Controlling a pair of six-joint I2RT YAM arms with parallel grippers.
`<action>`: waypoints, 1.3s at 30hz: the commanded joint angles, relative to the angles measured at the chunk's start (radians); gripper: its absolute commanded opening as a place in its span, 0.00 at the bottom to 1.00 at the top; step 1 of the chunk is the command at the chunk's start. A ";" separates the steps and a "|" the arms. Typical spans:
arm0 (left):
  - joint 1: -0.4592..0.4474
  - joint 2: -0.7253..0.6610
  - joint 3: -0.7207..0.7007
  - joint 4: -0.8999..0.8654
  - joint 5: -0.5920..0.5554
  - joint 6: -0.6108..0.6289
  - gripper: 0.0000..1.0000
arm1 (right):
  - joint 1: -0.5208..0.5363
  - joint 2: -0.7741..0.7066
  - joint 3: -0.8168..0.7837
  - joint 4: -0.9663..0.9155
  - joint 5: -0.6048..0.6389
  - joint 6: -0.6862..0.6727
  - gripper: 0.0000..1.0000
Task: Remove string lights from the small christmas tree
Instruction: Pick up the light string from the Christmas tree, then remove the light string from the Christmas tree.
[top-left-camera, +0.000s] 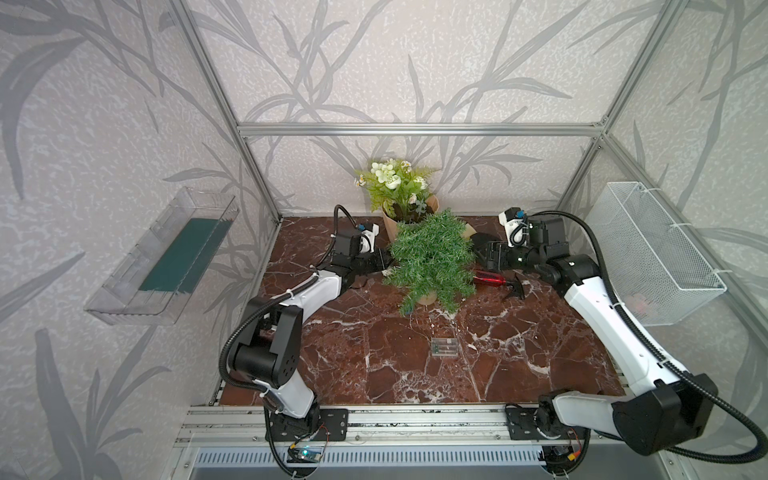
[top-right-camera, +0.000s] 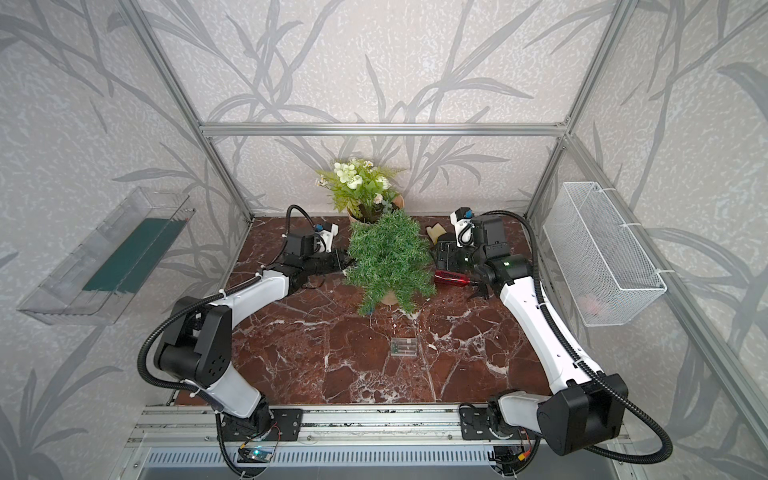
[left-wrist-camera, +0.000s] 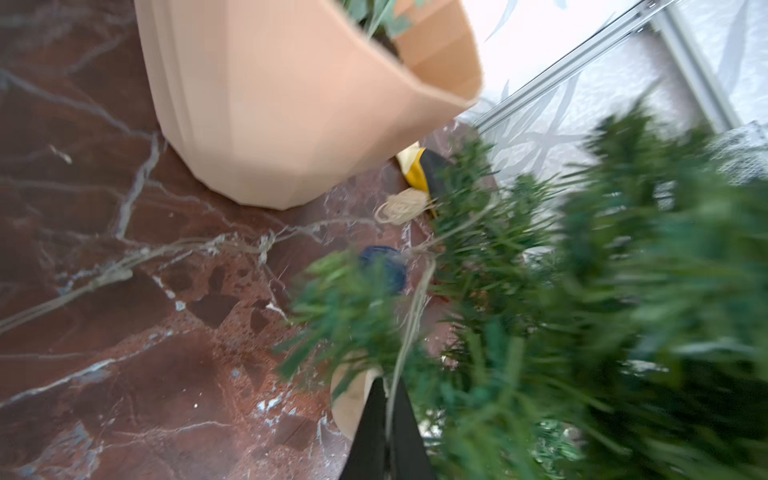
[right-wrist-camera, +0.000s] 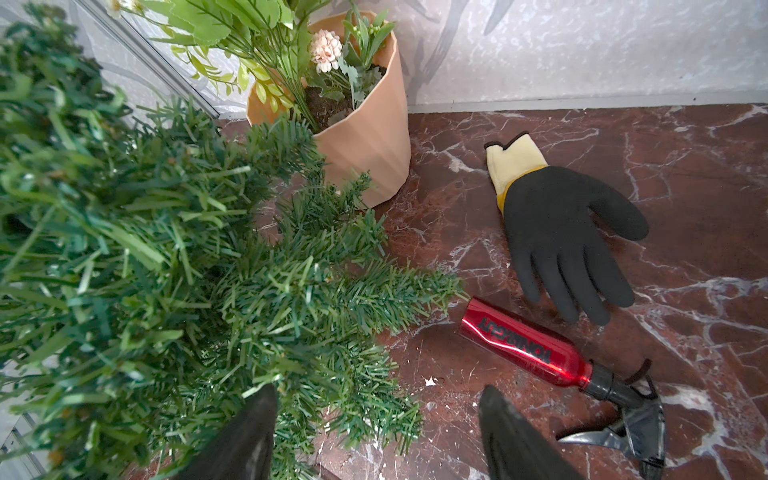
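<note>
The small christmas tree (top-left-camera: 432, 257) (top-right-camera: 388, 257) stands mid-table on a beige base, dense and dark green. At its left edge my left gripper (left-wrist-camera: 386, 384) (top-left-camera: 380, 266) is shut on the string lights' thin pale wire (left-wrist-camera: 415, 307). The wire runs up into the branches (left-wrist-camera: 582, 291) past a blue ball (left-wrist-camera: 384, 270) and a cream woven ball (left-wrist-camera: 401, 210). The clear battery box (top-left-camera: 444, 347) (top-right-camera: 404, 347) lies on the table in front of the tree. My right gripper (right-wrist-camera: 379, 390) (top-left-camera: 478, 249) is open at the tree's right side, with branch tips (right-wrist-camera: 145, 270) by one finger.
A white-flowered plant in a peach pot (top-left-camera: 399, 187) (right-wrist-camera: 365, 137) stands right behind the tree. A black and yellow glove (right-wrist-camera: 557, 232) and a red spray bottle (right-wrist-camera: 523, 345) (top-left-camera: 492, 279) lie right of the tree. A wire basket (top-left-camera: 648, 249) hangs on the right wall and a clear tray (top-left-camera: 166, 257) on the left wall.
</note>
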 joint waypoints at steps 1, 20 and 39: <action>-0.005 -0.056 -0.012 -0.031 -0.058 0.014 0.00 | -0.003 -0.035 -0.014 0.012 0.000 -0.015 0.75; -0.001 -0.120 0.023 -0.238 -0.344 0.028 0.00 | -0.003 -0.063 -0.050 0.008 -0.001 -0.022 0.75; 0.061 -0.029 0.069 0.060 -0.170 -0.146 0.00 | -0.004 -0.063 -0.084 0.008 0.018 -0.041 0.75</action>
